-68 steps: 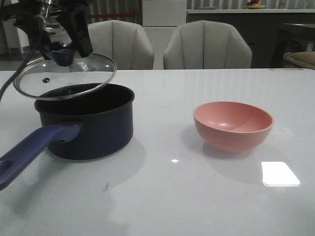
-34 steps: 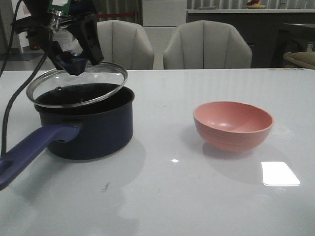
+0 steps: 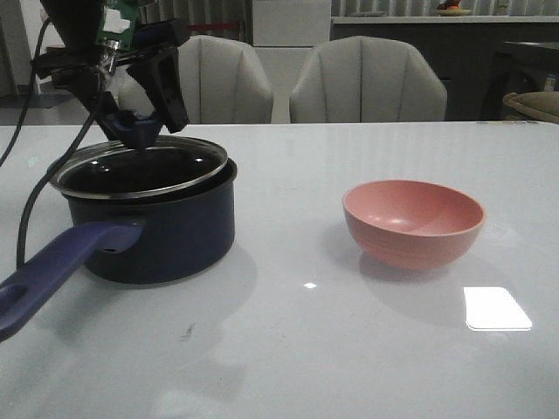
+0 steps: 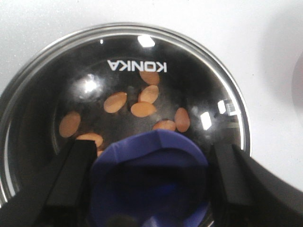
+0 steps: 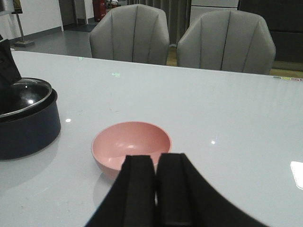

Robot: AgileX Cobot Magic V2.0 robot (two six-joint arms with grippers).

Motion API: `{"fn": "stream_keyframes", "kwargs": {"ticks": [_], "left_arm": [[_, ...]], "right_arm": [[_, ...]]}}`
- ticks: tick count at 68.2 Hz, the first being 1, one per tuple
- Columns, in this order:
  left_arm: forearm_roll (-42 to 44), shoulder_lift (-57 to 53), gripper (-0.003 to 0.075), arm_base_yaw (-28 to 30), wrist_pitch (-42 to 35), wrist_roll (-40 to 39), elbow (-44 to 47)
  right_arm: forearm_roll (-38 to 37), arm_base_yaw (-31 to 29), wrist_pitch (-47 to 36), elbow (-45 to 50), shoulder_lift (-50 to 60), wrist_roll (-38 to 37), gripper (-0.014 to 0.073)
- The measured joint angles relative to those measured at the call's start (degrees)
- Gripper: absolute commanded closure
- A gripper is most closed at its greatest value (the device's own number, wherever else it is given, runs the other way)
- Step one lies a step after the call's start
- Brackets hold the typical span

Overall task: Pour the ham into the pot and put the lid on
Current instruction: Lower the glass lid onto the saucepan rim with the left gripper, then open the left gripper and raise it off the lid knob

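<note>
Left hand [image 3: 140, 109] reaches down from above, clamped on dark blue knob [image 4: 150, 179] of glass lid [image 3: 140, 168]. Lid sits on rim of navy saucepan [image 3: 153, 231] at left of white worktop [image 3: 306, 349], tilted slightly. Ham chunks [image 4: 142, 109] lie inside pot, visible through glass. Right hand [image 5: 156, 189] hovers low near empty pink bowl [image 3: 413, 223], fingers pressed together, gripping nothing. Bowl well apart from saucepan.

L gripper [image 3: 138, 122] points down, fingers [image 4: 71, 179] clamped on a knob (blue). R gripper [image 5: 155, 189] held low, fingers pressed together, empty.
</note>
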State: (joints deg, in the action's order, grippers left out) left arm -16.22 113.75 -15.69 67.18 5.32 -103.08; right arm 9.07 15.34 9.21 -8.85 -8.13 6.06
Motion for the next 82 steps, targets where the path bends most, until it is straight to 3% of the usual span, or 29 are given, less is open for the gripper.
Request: {"fn": "stream_keyframes", "kwargs": {"ticks": [7, 18, 24, 61, 82], "left_arm": [[-0.12, 0.51, 0.043, 0.0, 0.51, 0.22, -0.23], [-1.9, 1.06, 0.0235, 0.0, 0.38, 1.38, -0.49], [-3.3, 1.33, 0.0185, 0.0, -0.12, 1.62, -0.49], [-3.66, 1.78, 0.0184, 0.0, -2.34, 1.62, -0.49], [-1.04, 1.91, 0.0188, -0.1, -2.34, 1.62, -6.06]], "right_arm": [[0.0, 0.0, 0.0, 0.0, 0.0, 0.0, 0.0433], [0.0, 0.0, 0.0, 0.0, 0.0, 0.0, 0.0433], [0.0, 0.0, 0.0, 0.0, 0.0, 0.0, 0.0433], [0.0, 0.0, 0.0, 0.0, 0.0, 0.0, 0.0433], [0.0, 0.0, 0.0, 0.0, 0.0, 0.0, 0.0433]]}}
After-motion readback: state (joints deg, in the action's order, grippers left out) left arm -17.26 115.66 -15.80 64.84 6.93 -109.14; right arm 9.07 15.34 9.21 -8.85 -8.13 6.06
